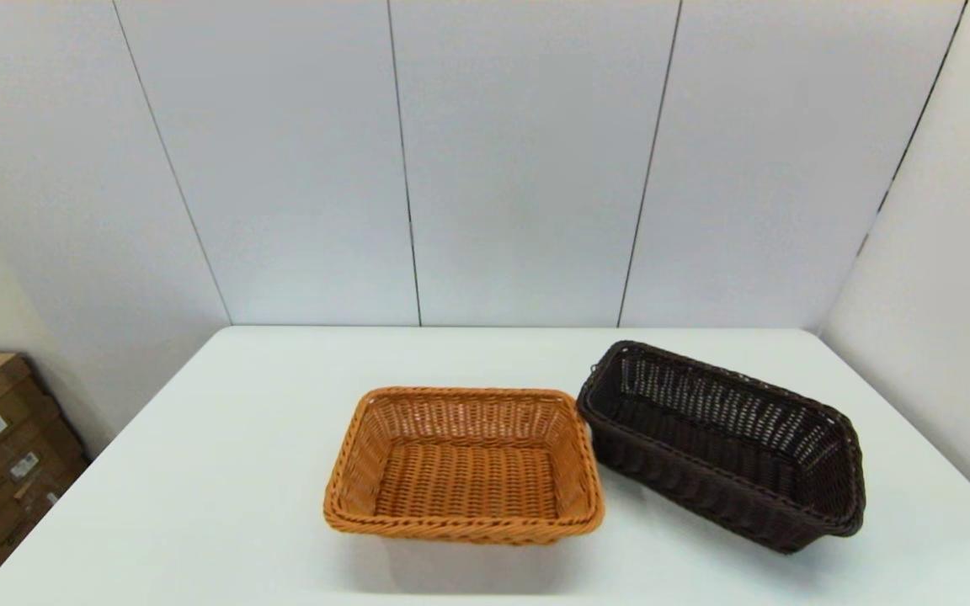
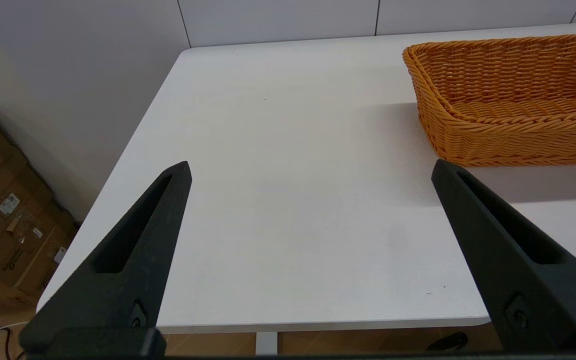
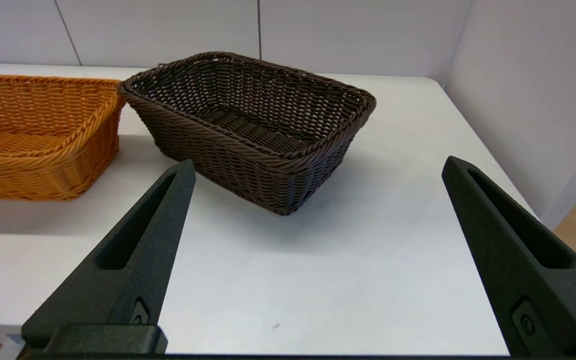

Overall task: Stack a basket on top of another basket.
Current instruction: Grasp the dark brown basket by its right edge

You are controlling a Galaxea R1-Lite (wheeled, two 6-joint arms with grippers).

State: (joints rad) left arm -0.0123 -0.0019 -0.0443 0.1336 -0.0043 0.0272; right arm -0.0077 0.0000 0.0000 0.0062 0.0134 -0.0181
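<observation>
**Both baskets on the desk, nothing lifted yet**

My left claw (image 2: 310, 170) hangs spread and empty over the desk's (image 1: 224, 471) left front corner, parked. Next comes the orange-tan basket (image 1: 464, 463), near the middle of the front edge. The dark brown basket (image 1: 721, 442) sits toward the right edge, turned at an angle, one corner just beside the tan rim; I cannot tell whether they touch. My right claw (image 3: 318, 167) is spread wide, empty, short of the dark basket's near corner.

The risk, as I judge it: gripping a flared woven wall off-centre could tip the basket, or its angle could snag the tan rim.

The head view shows neither claw; only the wrist views do.
</observation>
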